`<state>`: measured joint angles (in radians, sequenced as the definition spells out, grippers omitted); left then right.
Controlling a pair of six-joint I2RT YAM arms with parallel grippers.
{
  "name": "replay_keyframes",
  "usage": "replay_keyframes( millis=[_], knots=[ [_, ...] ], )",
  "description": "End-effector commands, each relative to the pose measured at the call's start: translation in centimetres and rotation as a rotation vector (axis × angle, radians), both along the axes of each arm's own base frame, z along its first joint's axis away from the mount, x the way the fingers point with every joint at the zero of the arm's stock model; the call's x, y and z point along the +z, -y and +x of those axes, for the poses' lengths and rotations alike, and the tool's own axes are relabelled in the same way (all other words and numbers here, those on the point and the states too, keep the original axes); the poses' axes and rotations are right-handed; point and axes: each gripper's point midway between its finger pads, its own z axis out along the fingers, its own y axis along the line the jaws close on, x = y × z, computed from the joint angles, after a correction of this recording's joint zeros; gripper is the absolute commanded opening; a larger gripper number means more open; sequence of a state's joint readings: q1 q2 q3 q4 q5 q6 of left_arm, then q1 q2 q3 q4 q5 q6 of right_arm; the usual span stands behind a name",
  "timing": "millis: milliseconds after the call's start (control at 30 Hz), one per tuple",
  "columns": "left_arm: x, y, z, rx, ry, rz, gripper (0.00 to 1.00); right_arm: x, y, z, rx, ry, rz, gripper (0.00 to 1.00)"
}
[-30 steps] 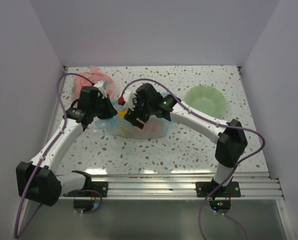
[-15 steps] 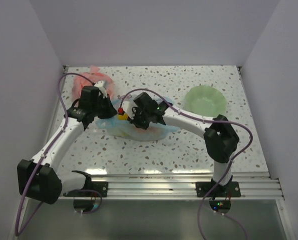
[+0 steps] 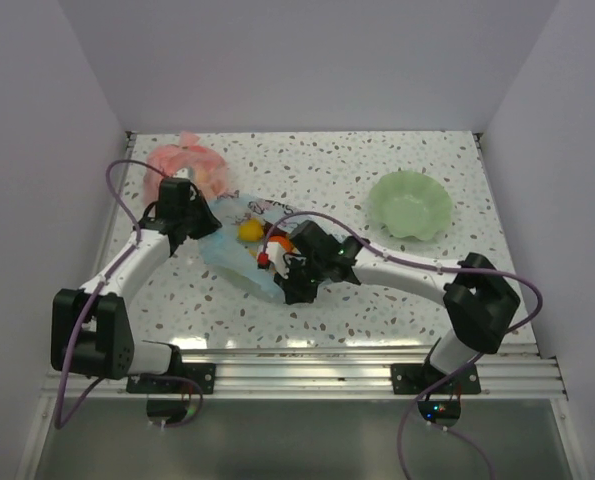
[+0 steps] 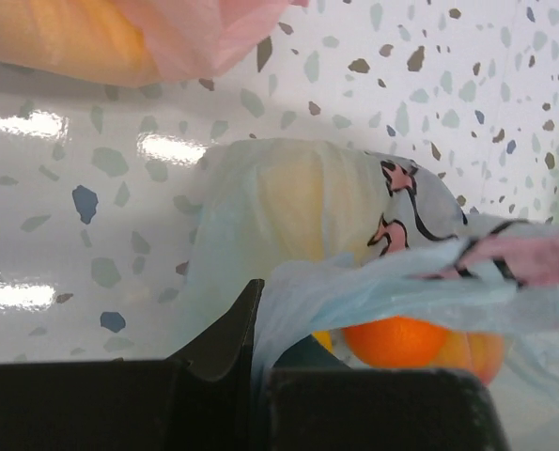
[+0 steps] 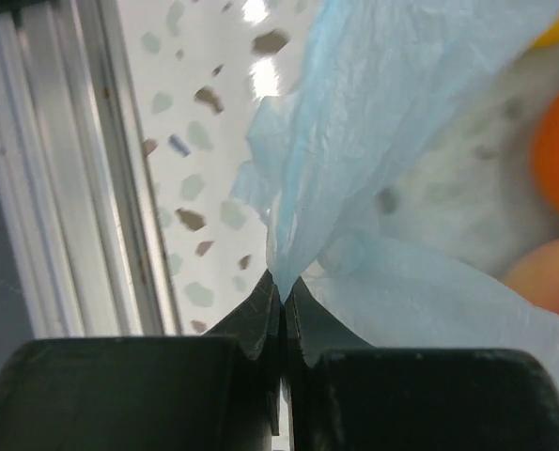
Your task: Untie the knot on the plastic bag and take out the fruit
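Note:
The light-blue plastic bag (image 3: 239,255) lies stretched between my two grippers at the table's left centre. My left gripper (image 3: 206,224) is shut on the bag's far-left edge. In the left wrist view the film (image 4: 354,291) runs into the shut left gripper (image 4: 256,315). My right gripper (image 3: 281,284) is shut on the bag's near edge, a fold of blue plastic (image 5: 373,113) pinched in the right gripper (image 5: 284,287). Fruit shows in the bag's mouth: a yellow one (image 3: 249,232) and an orange one (image 3: 280,243) (image 4: 401,340) (image 5: 556,150). A peach fruit (image 5: 542,277) lies beside it.
A pink-red bag (image 3: 182,165) (image 4: 194,33) holding an orange-yellow fruit (image 4: 63,38) sits just behind the left gripper. A green bowl (image 3: 409,203) stands at the right rear. The aluminium rail (image 3: 377,365) (image 5: 72,188) runs along the near edge, close to the right gripper.
My right gripper has shut on the bag's edge and drawn it towards the near edge. The left arm has shifted slightly, and the bag is now pulled out between them with fruit showing.

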<state>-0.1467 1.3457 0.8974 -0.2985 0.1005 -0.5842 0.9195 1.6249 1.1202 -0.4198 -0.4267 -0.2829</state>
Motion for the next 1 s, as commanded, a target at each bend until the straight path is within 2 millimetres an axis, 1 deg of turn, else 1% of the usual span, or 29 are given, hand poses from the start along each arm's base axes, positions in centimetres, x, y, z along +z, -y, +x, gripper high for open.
replay_keyframes(
  millis=[0,33,67,133,167,233,267,300,333,367,400,433,467,533,567,633,667,700,767,800,833,900,933,967],
  knots=[
    [0.1,-1.3,2.2,0.080,0.051,-0.052,0.00,-3.1,1.1,-4.9,0.033,-0.181,-0.048,0.00],
    [0.0,-1.4,2.3,0.086,0.051,-0.061,0.00,-3.6,1.2,-5.5,0.030,-0.192,-0.053,0.00],
    [-0.5,-1.4,2.3,0.080,0.038,-0.074,0.00,-4.4,1.6,-6.0,0.008,-0.213,-0.063,0.00],
    [-0.9,-1.5,2.3,0.094,0.035,-0.103,0.00,-5.3,2.0,-6.3,-0.023,-0.215,-0.083,0.00],
    [-1.1,-1.1,2.1,0.079,0.028,-0.123,0.00,-5.8,2.2,-6.4,-0.045,-0.224,-0.092,0.00],
    [-1.7,-0.7,1.5,0.065,0.011,-0.137,0.00,-6.0,2.4,-6.3,-0.060,-0.220,-0.094,0.00],
    [-1.8,-0.5,1.3,0.048,0.004,-0.145,0.00,-5.5,2.1,-6.3,-0.062,-0.220,-0.087,0.01],
    [-1.9,-0.5,1.0,0.031,0.003,-0.134,0.00,-4.8,1.9,-6.1,-0.063,-0.211,-0.073,0.17],
    [-2.2,-0.5,0.6,0.022,-0.010,-0.124,0.00,-3.5,1.5,-5.7,-0.066,-0.193,-0.045,0.25],
    [-1.8,-0.5,0.3,0.007,-0.001,-0.118,0.00,-1.7,0.7,-5.1,-0.071,-0.170,-0.013,0.34],
    [-1.6,-0.6,0.1,-0.016,0.007,-0.096,0.00,-0.5,0.3,-4.7,-0.077,-0.151,0.012,0.43],
    [-1.3,-0.7,-0.1,-0.025,0.012,-0.084,0.01,1.5,-0.1,-4.3,-0.082,-0.121,0.051,0.58],
    [-0.8,-0.8,-0.5,-0.033,0.023,-0.070,0.01,3.7,-0.8,-3.5,-0.096,-0.085,0.083,0.63],
    [-0.6,-1.1,-1.3,-0.057,0.024,-0.036,0.01,6.6,-1.3,-2.3,-0.128,-0.032,0.126,0.69],
    [0.0,-1.3,-1.5,-0.061,0.040,-0.024,0.01,8.7,-1.8,-1.3,-0.155,0.012,0.152,0.70],
    [0.1,-1.5,-2.2,-0.079,0.037,0.000,0.01,10.6,-2.1,-0.1,-0.199,0.060,0.177,0.70],
    [0.5,-1.5,-2.4,-0.085,0.050,0.006,0.02,12.1,-2.4,0.7,-0.226,0.087,0.199,0.69],
    [0.5,-1.7,-2.6,-0.092,0.052,0.019,0.01,12.6,-2.1,1.8,-0.272,0.130,0.194,0.69],
    [0.4,-1.5,-3.3,-0.111,0.043,0.020,0.02,13.3,-2.0,3.3,-0.344,0.177,0.197,0.68],
    [0.5,-1.5,-3.4,-0.119,0.045,0.024,0.02,13.3,-1.5,4.4,-0.395,0.219,0.180,0.68],
    [0.4,-1.4,-3.6,-0.123,0.042,0.023,0.02,13.2,-1.3,4.9,-0.419,0.239,0.172,0.68],
    [0.7,-1.2,-3.8,-0.134,0.050,0.013,0.02,12.7,-0.9,5.4,-0.493,0.226,0.162,0.72],
    [0.6,-1.1,-3.9,-0.136,0.049,0.007,0.02,12.4,-0.3,6.1,-0.541,0.251,0.142,0.74],
    [0.8,-0.8,-4.1,-0.144,0.055,-0.008,0.02,11.4,0.4,6.2,-0.569,0.247,0.102,0.74]
  ],
)
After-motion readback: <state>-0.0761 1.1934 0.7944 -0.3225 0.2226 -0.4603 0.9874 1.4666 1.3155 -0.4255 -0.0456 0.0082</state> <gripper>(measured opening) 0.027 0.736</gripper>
